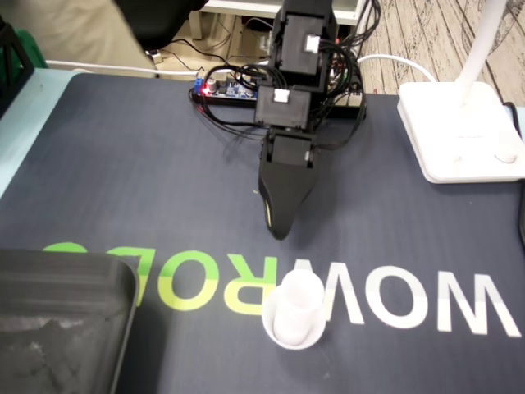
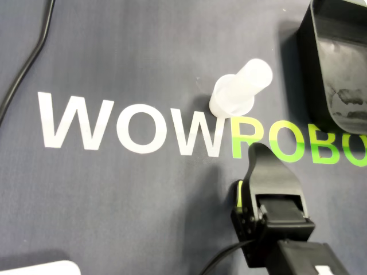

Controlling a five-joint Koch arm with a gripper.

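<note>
White translucent plastic cup stands lower centre of the fixed view, apart from the black tool. Jaws overlap; can't tell their gap. Advance unopened and you may topple it.

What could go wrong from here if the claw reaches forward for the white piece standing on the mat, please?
1. The white piece stands upright, narrow above a wider foot, just ahead of the claw. A low, forward push would probably tip it instead of gripping it.
2. Only one claw tip shows, so I cannot tell whether the claw is open. If it is shut, it would simply knock the piece.
3. A toppled piece might roll towards the black tray.
</note>
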